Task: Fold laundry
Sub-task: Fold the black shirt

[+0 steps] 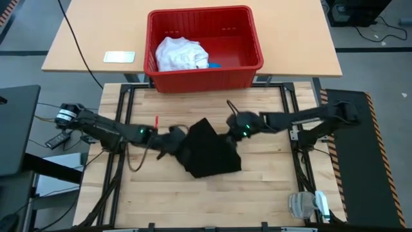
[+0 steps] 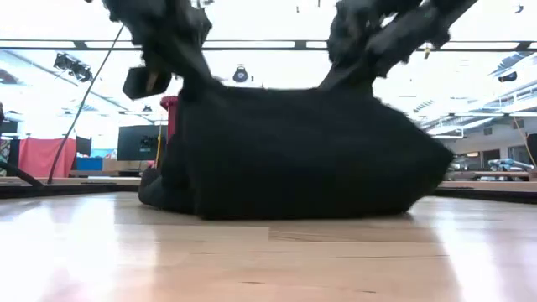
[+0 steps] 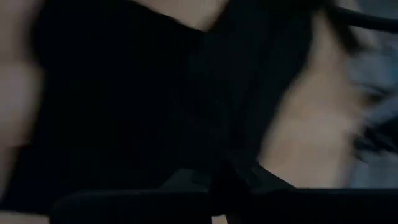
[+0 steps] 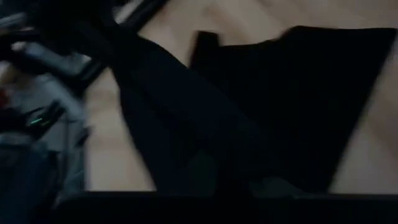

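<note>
A black garment (image 1: 207,153) is bunched in the middle of the wooden table, between my two grippers. My left gripper (image 1: 170,138) is shut on its left side and my right gripper (image 1: 237,133) on its far right side. In the low view the garment (image 2: 294,159) hangs as a dark sheet from both grippers, with its lower part (image 2: 285,210) resting on the table. A white T-shirt (image 1: 181,53) and a small blue piece (image 1: 214,64) lie in the red basket (image 1: 252,40) beyond the table's far edge. My left gripper pinches the garment's upper left edge (image 2: 191,84) between its two fingers, slanting down from the table's left side. The cloth falls away below the fingers onto the table. One layer or several, I cannot tell. My right gripper pinches the garment's upper right edge (image 2: 346,84) between its two fingers, slanting down from the table's right side. A strip of cloth (image 4: 186,130) runs out from the fingers toward the rest of the garment. The cloth's lower part lies on the table.
A white flat object (image 1: 119,57) lies on the far table left of the basket. A small red stick (image 1: 156,121) and a dark cable (image 1: 134,161) lie near the left arm. A white device (image 1: 308,203) sits at the near right corner.
</note>
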Robot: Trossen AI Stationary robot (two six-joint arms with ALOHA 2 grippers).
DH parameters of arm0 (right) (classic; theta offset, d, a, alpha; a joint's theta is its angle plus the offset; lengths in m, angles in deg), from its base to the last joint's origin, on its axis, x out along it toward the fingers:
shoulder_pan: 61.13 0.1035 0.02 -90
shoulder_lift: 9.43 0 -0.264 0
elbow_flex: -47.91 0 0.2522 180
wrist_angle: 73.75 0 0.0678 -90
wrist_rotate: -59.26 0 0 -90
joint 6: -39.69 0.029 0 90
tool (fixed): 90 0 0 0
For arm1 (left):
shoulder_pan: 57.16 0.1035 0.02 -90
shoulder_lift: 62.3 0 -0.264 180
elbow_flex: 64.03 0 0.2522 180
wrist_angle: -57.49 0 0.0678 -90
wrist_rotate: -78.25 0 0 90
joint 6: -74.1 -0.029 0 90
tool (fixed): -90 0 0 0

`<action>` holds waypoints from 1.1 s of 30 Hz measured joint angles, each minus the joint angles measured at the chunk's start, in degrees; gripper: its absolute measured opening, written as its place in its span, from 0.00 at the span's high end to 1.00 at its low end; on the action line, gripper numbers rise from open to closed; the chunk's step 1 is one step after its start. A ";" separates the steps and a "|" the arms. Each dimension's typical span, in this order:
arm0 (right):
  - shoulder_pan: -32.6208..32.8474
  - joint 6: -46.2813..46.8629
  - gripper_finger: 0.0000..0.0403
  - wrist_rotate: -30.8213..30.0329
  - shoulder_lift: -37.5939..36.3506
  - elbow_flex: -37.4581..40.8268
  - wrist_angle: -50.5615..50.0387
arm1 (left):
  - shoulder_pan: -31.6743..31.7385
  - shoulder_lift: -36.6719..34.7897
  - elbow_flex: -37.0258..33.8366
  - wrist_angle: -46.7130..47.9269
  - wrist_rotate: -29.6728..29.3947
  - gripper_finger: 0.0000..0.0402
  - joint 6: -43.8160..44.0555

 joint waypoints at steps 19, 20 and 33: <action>-15.47 5.94 0.53 5.63 21.28 0.11 20.76 | 23.49 -2.07 -4.69 2.64 1.82 0.59 -4.34; -15.19 6.21 0.51 5.63 19.98 0.09 20.80 | 23.17 -3.30 -3.65 4.21 1.89 0.57 -4.68; -9.86 0.09 0.52 8.15 6.00 0.00 12.99 | 13.51 -10.87 -7.14 14.76 -2.04 0.32 8.96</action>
